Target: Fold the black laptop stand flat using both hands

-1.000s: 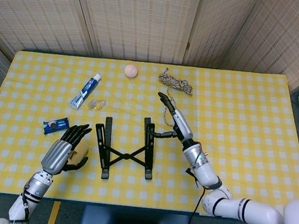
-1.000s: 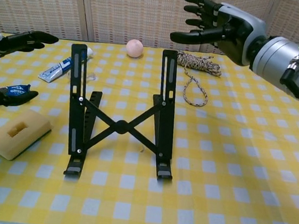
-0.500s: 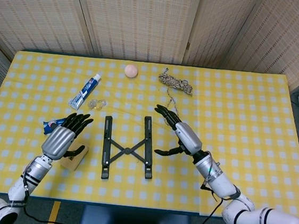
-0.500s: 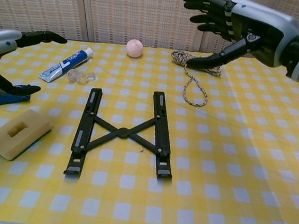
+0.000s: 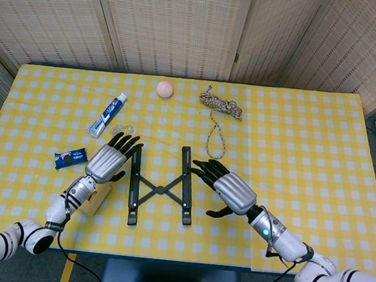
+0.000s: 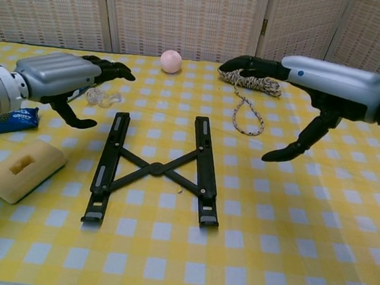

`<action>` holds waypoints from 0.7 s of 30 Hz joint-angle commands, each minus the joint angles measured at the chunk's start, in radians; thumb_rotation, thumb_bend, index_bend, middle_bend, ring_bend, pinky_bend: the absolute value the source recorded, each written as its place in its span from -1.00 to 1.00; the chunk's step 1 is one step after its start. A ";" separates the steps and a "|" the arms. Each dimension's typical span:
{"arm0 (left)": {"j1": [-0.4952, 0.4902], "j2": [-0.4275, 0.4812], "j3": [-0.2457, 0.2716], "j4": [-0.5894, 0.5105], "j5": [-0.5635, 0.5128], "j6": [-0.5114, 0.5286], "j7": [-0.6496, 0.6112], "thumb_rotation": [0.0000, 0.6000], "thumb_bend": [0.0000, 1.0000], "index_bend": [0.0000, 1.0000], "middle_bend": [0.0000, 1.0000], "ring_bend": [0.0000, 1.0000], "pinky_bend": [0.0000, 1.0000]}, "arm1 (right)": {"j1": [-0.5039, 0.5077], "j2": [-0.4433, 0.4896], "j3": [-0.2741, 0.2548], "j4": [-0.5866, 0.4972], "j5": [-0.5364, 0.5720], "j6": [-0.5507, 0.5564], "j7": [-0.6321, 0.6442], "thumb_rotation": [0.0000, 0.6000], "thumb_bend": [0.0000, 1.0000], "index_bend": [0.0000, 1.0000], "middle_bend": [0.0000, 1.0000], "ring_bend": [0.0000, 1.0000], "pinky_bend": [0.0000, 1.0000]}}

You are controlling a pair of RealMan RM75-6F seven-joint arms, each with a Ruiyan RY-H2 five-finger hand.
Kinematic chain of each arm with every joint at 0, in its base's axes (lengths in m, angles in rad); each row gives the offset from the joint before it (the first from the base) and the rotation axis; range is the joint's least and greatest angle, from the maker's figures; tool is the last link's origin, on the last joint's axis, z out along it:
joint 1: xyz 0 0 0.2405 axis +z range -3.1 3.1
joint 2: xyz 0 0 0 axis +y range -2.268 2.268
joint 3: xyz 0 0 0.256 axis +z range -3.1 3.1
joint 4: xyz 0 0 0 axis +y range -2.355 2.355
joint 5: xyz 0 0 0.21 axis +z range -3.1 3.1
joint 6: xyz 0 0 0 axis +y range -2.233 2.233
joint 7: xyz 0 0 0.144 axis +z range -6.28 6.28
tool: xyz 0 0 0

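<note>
Head view. Black metal laptop stand (image 5: pixel 158 192): two parallel rails joined by an X-brace, lying flat on the yellow-and-white checked tabletop (image 5: pixel 309 140), near its front edge. Left robot hand (image 5: pixel 108 161): palm down, fingers spread, grasping nothing, poised by the stand's left rail. Right robot hand (image 5: pixel 227 187): likewise released, fingers apart, just beside the right rail. Also present: tan sponge block (image 5: pixel 99 195) partly under the left hand, blue snack packet (image 5: pixel 70 157), toothpaste tube (image 5: pixel 107 114), pink ball (image 5: pixel 164 89), coiled rope (image 5: pixel 220 106).

Chest view. Stand (image 6: pixel 154 169) level with the cloth, both rails down. Both hands hover above it, no contact.

Step judged: the stand is lowered but its rails are still spread apart, hands positioned either side. Next move calls for pushing the two rails together to close the X-brace.
</note>
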 commanded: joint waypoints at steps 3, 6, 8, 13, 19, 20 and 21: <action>-0.048 -0.057 -0.019 0.069 -0.074 -0.063 0.062 1.00 -0.39 -0.96 -0.99 -1.00 -1.00 | -0.007 -0.035 0.000 0.044 0.000 0.011 -0.109 1.00 -0.63 -0.91 -0.61 -0.64 -0.98; -0.065 -0.081 -0.018 0.108 -0.105 -0.077 0.121 1.00 -0.49 -1.00 -1.00 -1.00 -1.00 | -0.006 -0.062 0.004 0.080 -0.005 0.021 -0.155 1.00 -0.63 -0.65 -0.37 -0.45 -0.80; -0.070 -0.094 -0.016 0.129 -0.122 -0.079 0.145 1.00 -0.53 -1.00 -1.00 -1.00 -1.00 | -0.004 -0.083 0.005 0.110 -0.016 0.031 -0.190 1.00 -0.63 -0.52 -0.23 -0.33 -0.66; -0.070 -0.108 -0.008 0.160 -0.151 -0.083 0.156 1.00 -0.56 -1.00 -1.00 -1.00 -1.00 | 0.001 -0.122 0.000 0.162 -0.032 0.041 -0.207 1.00 -0.63 -0.36 -0.04 -0.20 -0.46; -0.081 -0.134 -0.003 0.195 -0.156 -0.089 0.117 1.00 -0.58 -1.00 -1.00 -1.00 -1.00 | 0.005 -0.160 -0.003 0.211 -0.039 0.046 -0.220 1.00 -0.64 -0.32 0.03 -0.14 -0.38; -0.086 -0.143 0.000 0.209 -0.152 -0.086 0.118 1.00 -0.58 -1.00 -1.00 -1.00 -1.00 | 0.005 -0.166 -0.004 0.217 -0.039 0.047 -0.221 1.00 -0.64 -0.32 0.03 -0.13 -0.37; -0.087 -0.147 0.001 0.215 -0.152 -0.086 0.118 1.00 -0.58 -1.00 -1.00 -1.00 -1.00 | 0.006 -0.168 -0.004 0.220 -0.039 0.048 -0.222 1.00 -0.64 -0.31 0.03 -0.13 -0.37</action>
